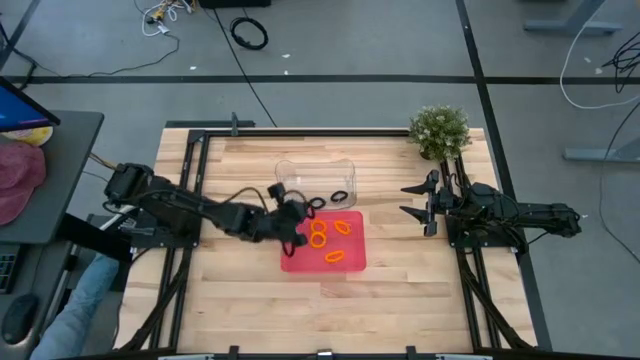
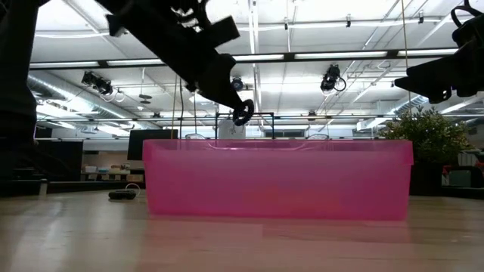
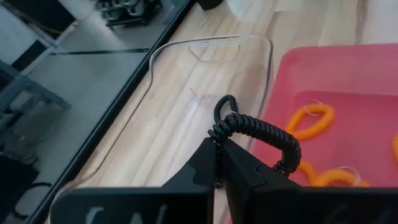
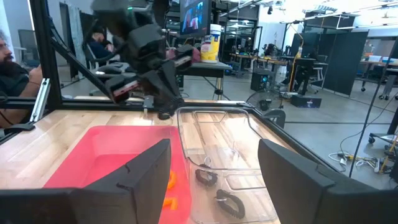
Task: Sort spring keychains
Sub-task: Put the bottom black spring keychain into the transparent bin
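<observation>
Now one black keychain (image 3: 255,127) hangs pinched in the left gripper (image 3: 219,163) above the clear tray (image 1: 300,170), where two black ones (image 1: 339,195) already lie. Orange keychains (image 1: 335,256) sit in the red tray (image 1: 352,262). The right gripper (image 1: 414,199) waits spread wide nearby.

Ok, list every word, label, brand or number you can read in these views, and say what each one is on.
None can be read.
White marks on the left gripper's housing: cut off at the picture's edge.
Label on the yellow-lidded tub on the desk beyond the table: too small.
Monitor behind it: picture only, no legible text.
</observation>
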{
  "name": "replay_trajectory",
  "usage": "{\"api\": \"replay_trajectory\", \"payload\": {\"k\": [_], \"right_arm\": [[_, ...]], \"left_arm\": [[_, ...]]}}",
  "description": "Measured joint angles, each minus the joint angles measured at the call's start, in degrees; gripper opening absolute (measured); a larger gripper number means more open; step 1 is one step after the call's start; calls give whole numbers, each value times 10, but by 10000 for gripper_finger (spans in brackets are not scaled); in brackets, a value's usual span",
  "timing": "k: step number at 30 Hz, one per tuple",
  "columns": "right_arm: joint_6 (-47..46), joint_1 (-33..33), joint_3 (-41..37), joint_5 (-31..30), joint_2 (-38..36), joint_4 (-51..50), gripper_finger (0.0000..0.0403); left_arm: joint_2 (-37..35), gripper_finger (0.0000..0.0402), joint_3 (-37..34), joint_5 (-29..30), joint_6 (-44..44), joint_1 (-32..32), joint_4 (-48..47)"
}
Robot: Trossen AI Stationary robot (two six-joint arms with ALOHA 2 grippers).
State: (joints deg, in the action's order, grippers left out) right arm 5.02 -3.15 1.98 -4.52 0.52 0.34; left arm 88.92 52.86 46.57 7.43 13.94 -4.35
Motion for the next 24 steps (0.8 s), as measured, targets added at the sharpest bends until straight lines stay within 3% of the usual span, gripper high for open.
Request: {"api": "replay_trajectory", "payload": {"k": [11, 24], "right_arm": [[0, 0, 0, 0, 0, 0, 247], [0, 0, 0, 0, 0, 0, 247]], "left_arm": [[0, 18, 0, -114, -106, -98, 80], [0, 19, 0, -240, -144, -188, 145]]}}
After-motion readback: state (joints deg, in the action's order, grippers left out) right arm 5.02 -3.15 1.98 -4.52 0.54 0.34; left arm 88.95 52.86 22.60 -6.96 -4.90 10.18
